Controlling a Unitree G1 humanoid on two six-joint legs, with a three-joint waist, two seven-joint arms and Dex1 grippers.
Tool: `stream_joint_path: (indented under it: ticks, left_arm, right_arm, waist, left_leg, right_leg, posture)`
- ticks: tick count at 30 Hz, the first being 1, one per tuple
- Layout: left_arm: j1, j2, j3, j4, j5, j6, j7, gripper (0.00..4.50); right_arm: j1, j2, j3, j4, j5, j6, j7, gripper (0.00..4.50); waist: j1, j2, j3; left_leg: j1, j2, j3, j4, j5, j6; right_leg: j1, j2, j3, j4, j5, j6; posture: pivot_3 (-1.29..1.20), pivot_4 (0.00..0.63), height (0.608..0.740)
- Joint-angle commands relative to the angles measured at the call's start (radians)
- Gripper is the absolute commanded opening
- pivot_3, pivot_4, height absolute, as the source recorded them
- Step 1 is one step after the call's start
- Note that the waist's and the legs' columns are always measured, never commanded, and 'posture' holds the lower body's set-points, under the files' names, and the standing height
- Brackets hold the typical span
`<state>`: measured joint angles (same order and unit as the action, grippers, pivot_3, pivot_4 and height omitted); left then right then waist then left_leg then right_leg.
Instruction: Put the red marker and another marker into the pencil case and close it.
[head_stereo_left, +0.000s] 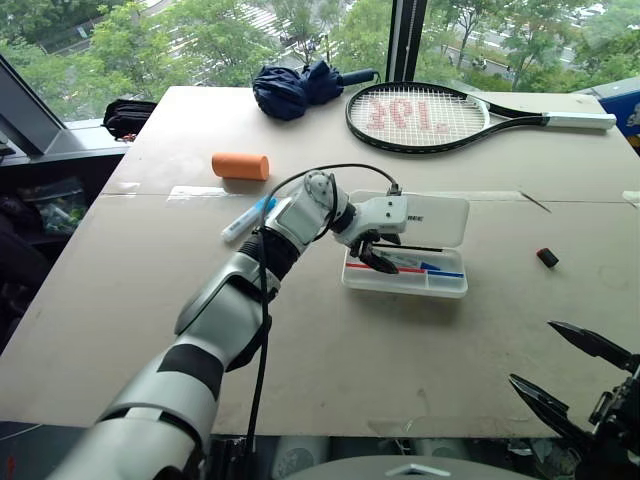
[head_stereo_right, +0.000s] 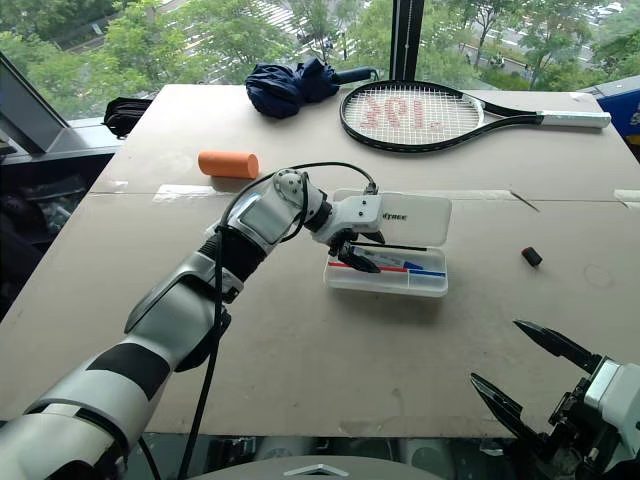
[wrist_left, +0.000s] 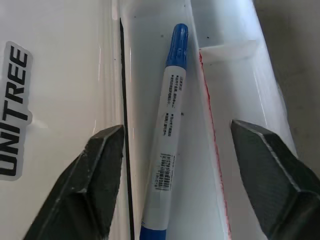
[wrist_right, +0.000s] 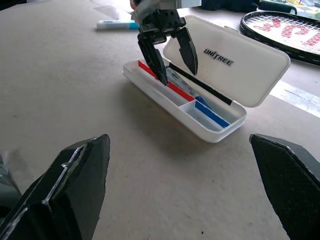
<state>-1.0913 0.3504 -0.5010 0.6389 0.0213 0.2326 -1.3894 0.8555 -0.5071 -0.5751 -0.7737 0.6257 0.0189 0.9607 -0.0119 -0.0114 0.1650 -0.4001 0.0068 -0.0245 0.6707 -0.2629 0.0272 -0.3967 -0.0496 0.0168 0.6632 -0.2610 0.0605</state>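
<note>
The white pencil case (head_stereo_left: 440, 218) lies open at mid-table, its lid tipped back. In its tray a red strip (wrist_right: 172, 87) runs along the middle divider. A white marker with a blue cap (wrist_left: 170, 135) lies beside it. My left gripper (head_stereo_left: 375, 260) hangs over the tray's left half, open, its fingers (wrist_left: 100, 165) standing clear on either side of the blue-capped marker. My right gripper (head_stereo_left: 532, 352) is open and holds nothing, near the table's front right edge.
A light-blue-capped marker (head_stereo_left: 245, 220) lies on the table left of the case, an orange cylinder (head_stereo_left: 240, 166) beyond it. A folded dark umbrella (head_stereo_left: 295, 88) and a tennis racket (head_stereo_left: 430, 115) sit at the back. A small black object (head_stereo_left: 547, 257) lies right of the case.
</note>
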Motion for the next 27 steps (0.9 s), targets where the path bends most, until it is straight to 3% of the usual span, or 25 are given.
stream_joint_path:
  ticks: [1,6,8,14,22,25,27]
  left_arm:
    - [0.041,0.12,0.148,-0.163,-0.088,0.154,-0.017,3.32]
    - [0.215,0.3,0.418,-0.26,-0.122,0.358,0.235,3.32]
    - [0.273,0.347,0.48,-0.21,-0.109,0.318,0.326,3.32]
    - [0.249,0.398,0.452,0.037,-0.048,0.114,0.348,3.32]
    - [0.093,0.317,0.342,0.423,0.075,-0.062,0.319,3.32]
    - [0.061,0.3,0.332,0.492,0.098,-0.097,0.312,2.46]
    - [0.05,0.315,0.335,0.496,0.097,-0.108,0.277,1.46]
  right_arm:
    - [-0.011,-0.011,0.001,-0.042,0.011,0.0,-0.014,4.5]
    - [-0.083,-0.039,0.065,-0.063,0.019,0.033,-0.043,4.5]
    - [-0.124,-0.054,0.09,-0.057,0.023,0.05,-0.051,4.5]
    - [-0.206,-0.099,0.116,-0.04,0.044,0.093,-0.053,4.5]
    - [-0.201,-0.108,0.105,-0.058,0.054,0.113,-0.061,4.5]
    - [-0.174,-0.1,0.097,-0.07,0.053,0.11,-0.065,4.5]
    - [-0.149,-0.089,0.092,-0.079,0.052,0.105,-0.07,4.5]
  waist:
    - [-0.006,0.001,0.0]
    - [-0.009,0.003,-0.001]
    - [-0.001,0.002,0.0]
    - [0.048,0.0,-0.001]
    - [0.049,-0.004,-0.002]
    - [0.048,-0.004,-0.002]
    - [0.046,-0.004,-0.002]
  left_leg:
    - [0.001,0.001,0.0,0.0,0.0,0.0]
    - [0.002,0.004,0.0,-0.001,0.0,0.0]
    - [0.002,0.005,-0.001,0.0,0.0,0.0]
    - [0.0,0.0,-0.002,0.002,0.0,0.0]
    - [-0.001,-0.004,-0.002,0.003,0.0,0.0]
    - [0.0,-0.004,-0.002,0.003,0.0,0.0]
    - [0.0,-0.004,-0.002,0.003,0.0,0.0]
  right_leg:
    - [0.0,0.001,0.001,0.001,0.0,0.0]
    - [0.0,0.001,0.0,0.001,0.0,0.0]
    - [0.0,0.001,0.0,0.002,0.0,0.0]
    - [0.002,-0.005,-0.004,0.0,0.0,0.0]
    - [0.002,-0.004,-0.005,0.0,0.0,0.0]
    - [0.002,-0.004,-0.004,0.001,0.0,0.0]
    - [0.002,-0.004,-0.004,0.001,0.0,0.0]
  posture:
    - [0.0,0.15,0.73]
    - [0.0,0.15,0.73]
    - [0.0,0.15,0.73]
    - [0.0,0.15,0.73]
    - [0.0,0.15,0.73]
    - [0.0,0.15,0.73]
    - [0.0,0.15,0.73]
